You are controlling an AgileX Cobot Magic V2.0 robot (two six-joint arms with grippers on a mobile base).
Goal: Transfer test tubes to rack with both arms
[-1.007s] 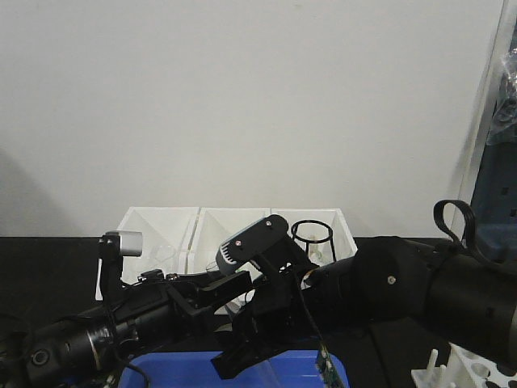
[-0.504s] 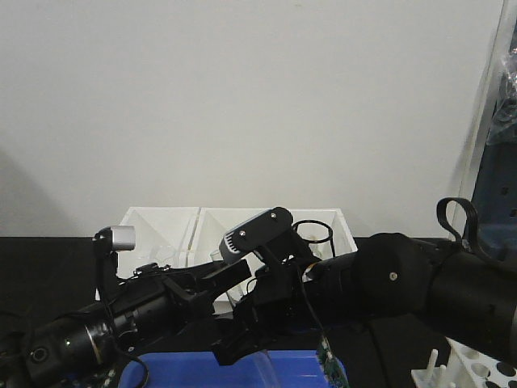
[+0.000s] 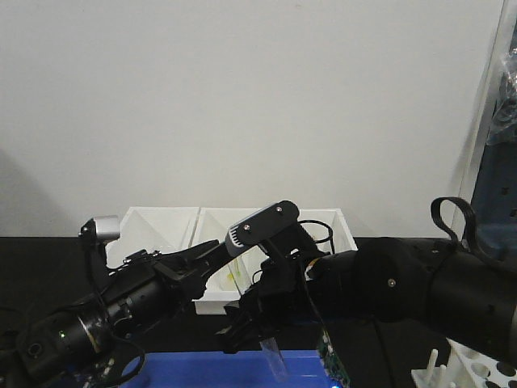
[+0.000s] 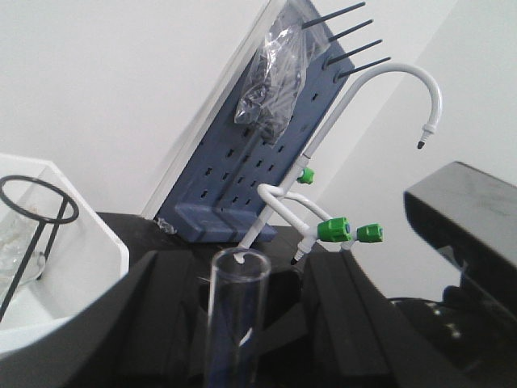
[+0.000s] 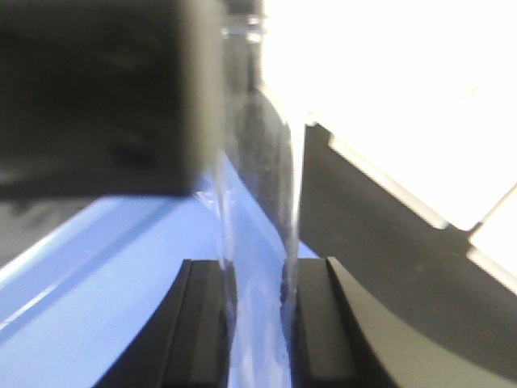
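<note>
A clear test tube (image 5: 258,202) is clamped between the fingers of my right gripper (image 5: 258,271), which is shut on it. In the front view the tube's end (image 3: 273,361) hangs below the right gripper (image 3: 242,327), just above a blue tray (image 3: 194,373). The tube's open end (image 4: 238,315) stands between the wide-apart fingers of my left gripper (image 4: 250,263), which is open, with a gap on each side. From the left, the left gripper (image 3: 212,252) reaches in over the right one. A corner of the white rack (image 3: 464,373) shows at the bottom right.
Three white bins (image 3: 161,226) stand at the back of the black table, one holding a black wire ring stand (image 4: 32,206). A blue pegboard (image 4: 266,137) and a white gooseneck tap with green valves (image 4: 347,230) stand at the right.
Both arms have risen from the blue tray. The right gripper has come up with the tube, whose end now shows below it. The left arm's fingers have tilted up and shifted left.
</note>
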